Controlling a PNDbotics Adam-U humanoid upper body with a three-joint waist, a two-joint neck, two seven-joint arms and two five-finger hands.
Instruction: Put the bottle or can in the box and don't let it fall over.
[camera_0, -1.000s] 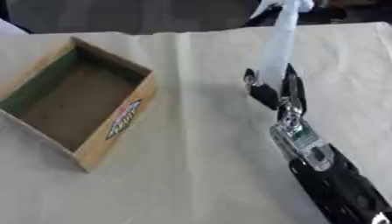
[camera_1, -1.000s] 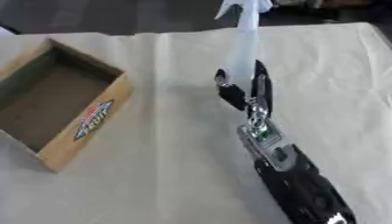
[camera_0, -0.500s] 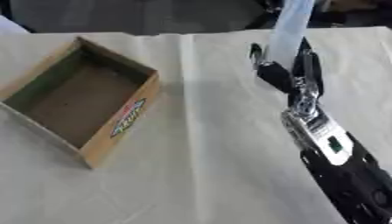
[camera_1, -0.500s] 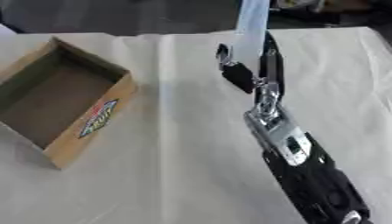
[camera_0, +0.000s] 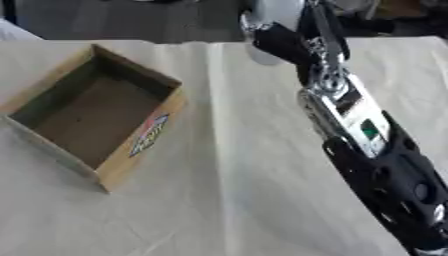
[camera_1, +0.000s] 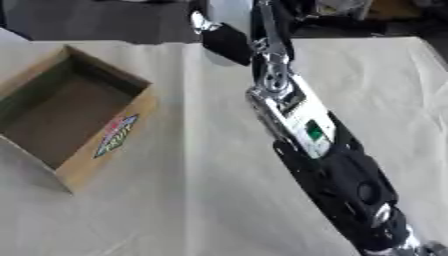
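Right hand (camera_0: 293, 42) curled round tall pale translucent plastic bottle (camera_0: 273, 20), grip low on body. Prob light, top-heavy, slick; tips easily. Open cardboard box (camera_0: 96, 117) well left on tabletop.

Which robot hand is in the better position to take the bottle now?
The right robot hand. It is already at the white bottle, with fingers on both sides of it. The left one shows in no view.

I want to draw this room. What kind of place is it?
Probably a robot test room or lab. A table covered with pale cloth holds just one open cardboard box, and the right robot hand is at a white bottle.
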